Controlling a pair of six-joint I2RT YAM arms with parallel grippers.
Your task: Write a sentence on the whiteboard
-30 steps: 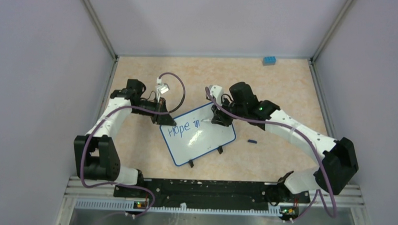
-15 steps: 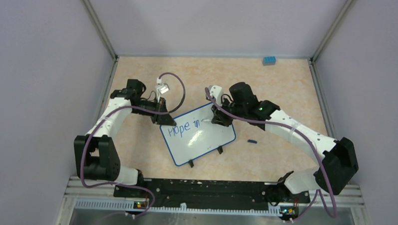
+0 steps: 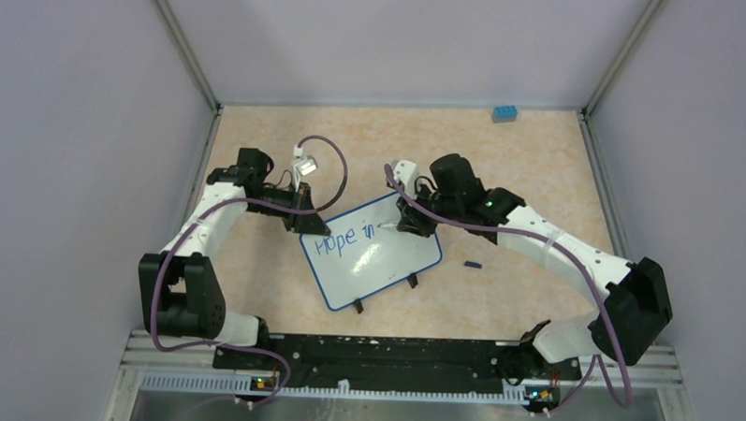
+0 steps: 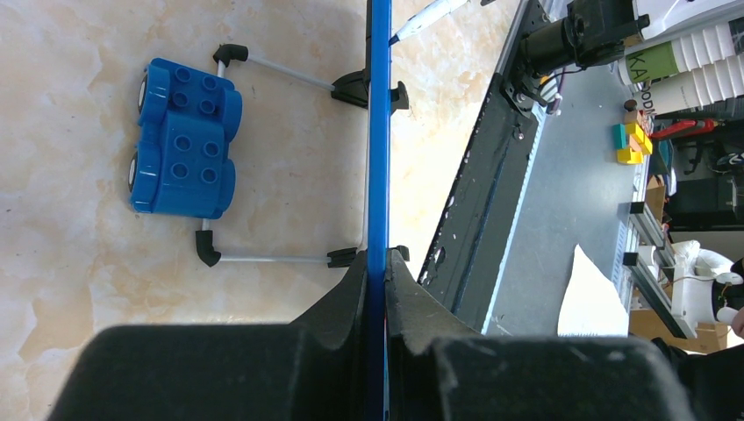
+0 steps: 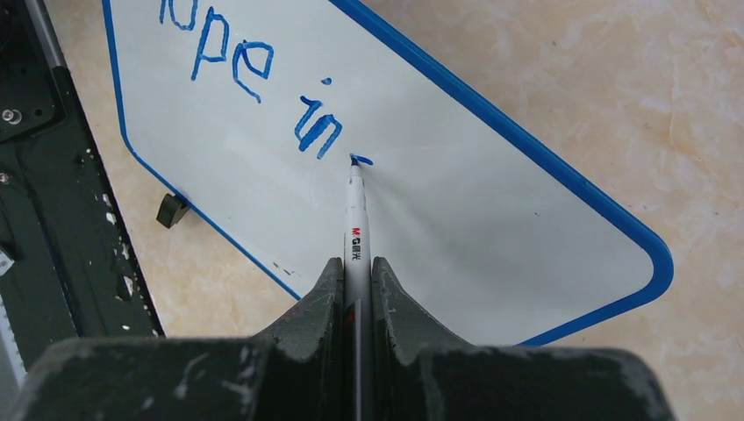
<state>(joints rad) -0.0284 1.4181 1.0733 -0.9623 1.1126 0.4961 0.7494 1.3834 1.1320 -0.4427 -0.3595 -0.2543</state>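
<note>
As left pincer (image 4: 377, 267) clamps whiteboard (image 3: 386, 262), arm (image 3: 208, 226) bends.

Bright, even light falls from overhead, leaving only soft, faint shadows on the mottled beige tabletop (image 3: 502, 168). The glossy white board with thin blue rim (image 3: 386, 258) shows a pale streak of glare (a milder sheen in the right wrist view). Both wrist views are sharp farther out, the white marker pen (image 5: 355, 219) crisp, while the black fingers (image 5: 298, 342) at their lower edges blur.
</note>
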